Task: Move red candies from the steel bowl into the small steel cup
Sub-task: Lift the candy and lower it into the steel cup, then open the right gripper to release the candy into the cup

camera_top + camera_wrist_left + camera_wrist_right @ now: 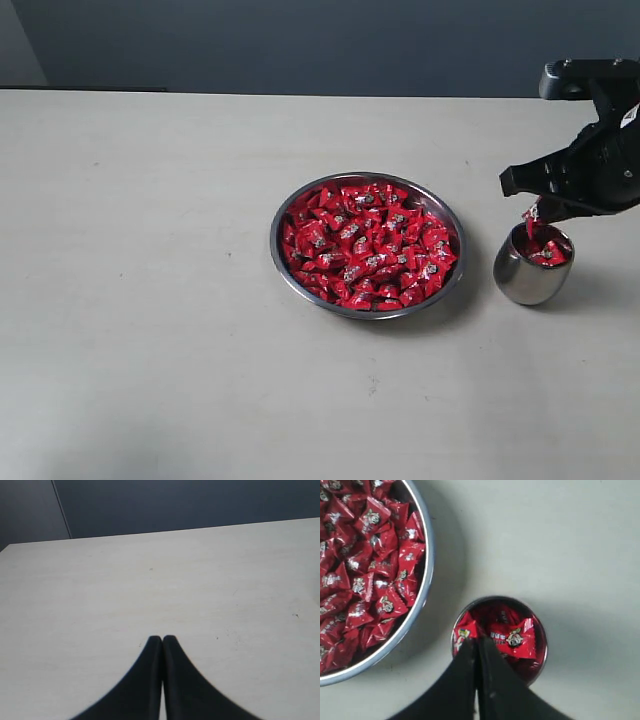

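Right wrist view: red candies (512, 639), print unreadable, in small steel cup (543, 645)

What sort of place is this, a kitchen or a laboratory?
Probably a robot test bench, not a kitchen: a bare pale table, a plain dark wall, and only a steel bowl of red candies and a small steel cup under the right gripper.

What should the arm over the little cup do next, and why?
Probably open the right end effector: it pinches a red candy right over the cup, which already holds other candies, so letting go should drop it in.
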